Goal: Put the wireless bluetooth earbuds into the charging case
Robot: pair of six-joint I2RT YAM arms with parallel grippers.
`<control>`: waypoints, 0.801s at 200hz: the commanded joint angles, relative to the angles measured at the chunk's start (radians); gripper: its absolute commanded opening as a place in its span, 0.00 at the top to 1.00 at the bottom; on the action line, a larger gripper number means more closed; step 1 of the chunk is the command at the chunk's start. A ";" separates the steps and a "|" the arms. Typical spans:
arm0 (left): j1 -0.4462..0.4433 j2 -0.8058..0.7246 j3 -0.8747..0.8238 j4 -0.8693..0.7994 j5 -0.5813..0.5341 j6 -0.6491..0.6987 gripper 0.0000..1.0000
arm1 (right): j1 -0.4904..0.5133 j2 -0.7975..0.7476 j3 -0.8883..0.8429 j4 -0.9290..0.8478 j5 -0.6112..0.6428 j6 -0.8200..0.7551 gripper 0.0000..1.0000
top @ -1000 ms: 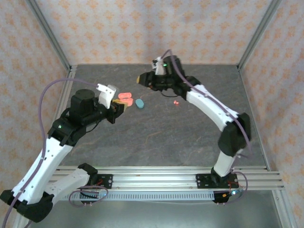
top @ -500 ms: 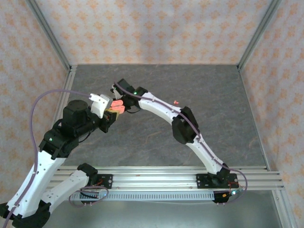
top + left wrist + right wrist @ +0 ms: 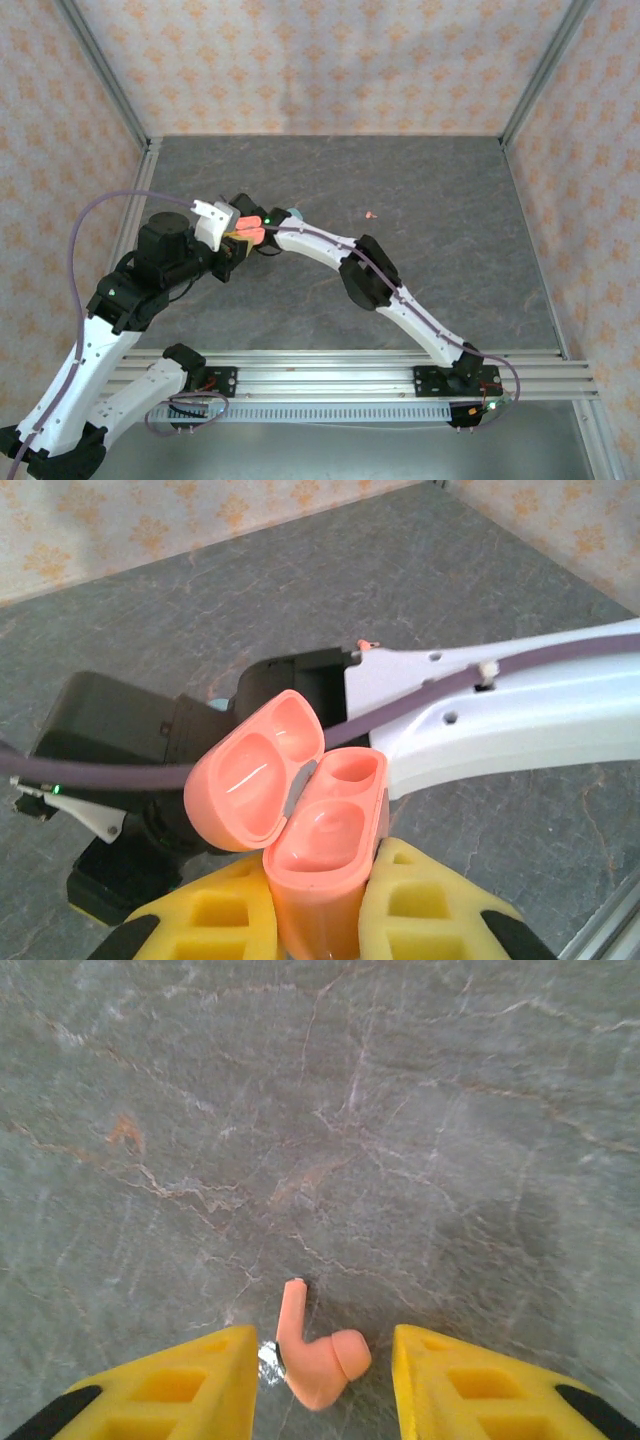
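My left gripper [image 3: 325, 865] is shut on the salmon-pink charging case [image 3: 325, 845], held upright above the table at the left [image 3: 250, 233]. Its lid [image 3: 255, 780] hangs open to the left, and both wells look empty. My right arm [image 3: 320, 245] reaches across to just behind the case. In the right wrist view, the right gripper [image 3: 325, 1345] is open over the stone tabletop. One salmon-pink earbud [image 3: 315, 1360] sits between its fingers, with a small gap on each side. It rests on the table. Another pink earbud [image 3: 371, 212] lies further right.
A light blue case [image 3: 294, 212] lies on the table just behind the right arm. The white link of the right arm [image 3: 500, 710] crosses close behind the held case. Patterned walls and metal posts [image 3: 105, 80] enclose the table on three sides.
My right arm has swung from the back centre of the table across to the left, ending beside the held case. The left gripper has drawn the case slightly towards the near left.
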 commanded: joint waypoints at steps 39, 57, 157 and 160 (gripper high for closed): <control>0.006 -0.051 -0.017 -0.017 0.014 -0.030 1.00 | 0.021 0.042 0.033 0.059 0.031 -0.051 0.58; 0.006 -0.061 -0.021 -0.014 0.006 -0.034 1.00 | 0.021 0.047 0.015 0.043 0.037 -0.070 0.59; 0.006 -0.061 -0.020 -0.019 -0.015 -0.062 1.00 | -0.008 -0.039 -0.078 -0.066 0.037 -0.050 0.79; 0.006 -0.061 -0.020 -0.020 -0.016 -0.064 1.00 | -0.010 -0.047 -0.083 -0.069 0.036 -0.052 0.80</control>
